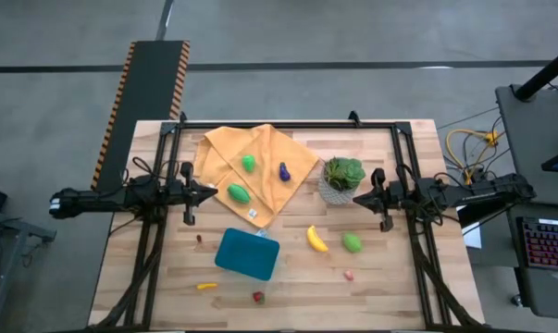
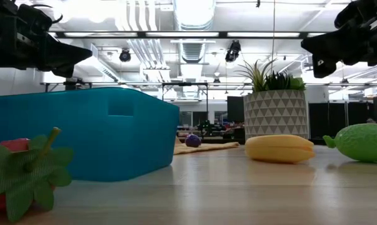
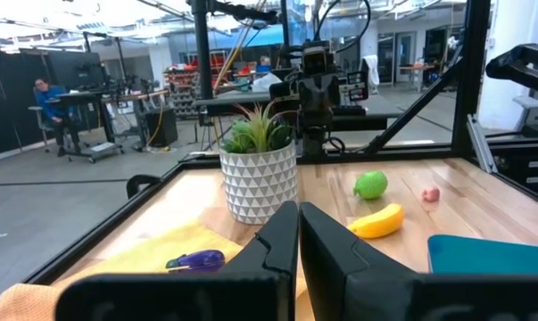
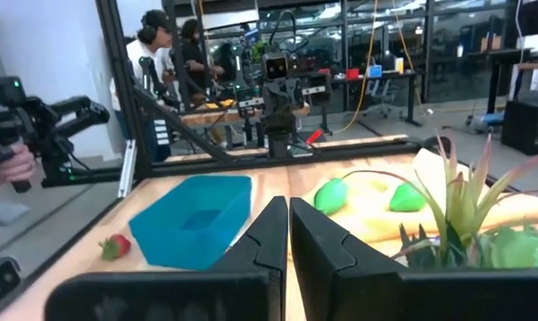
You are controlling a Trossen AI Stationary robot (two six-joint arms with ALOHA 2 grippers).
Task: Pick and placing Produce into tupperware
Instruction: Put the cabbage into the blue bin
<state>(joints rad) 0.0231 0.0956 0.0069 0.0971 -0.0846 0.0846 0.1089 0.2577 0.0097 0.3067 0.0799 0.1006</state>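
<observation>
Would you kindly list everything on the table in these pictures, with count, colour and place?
Rectangular plastic container: one, teal-blue, front centre, empty.
Cloth: one, orange-yellow, rear left.
Rounded toy fruits: three, green; two on the cloth, one right of the banana.
Toy eggplant: one, purple, on the cloth.
Toy banana: one, yellow, right of the container.
Small pieces: orange-yellow, red, pink, front edge.
Potted plant: one, green, patterned pot.
Left gripper: shut, over the cloth's edge.
Right gripper: shut, beside the plant.
</observation>
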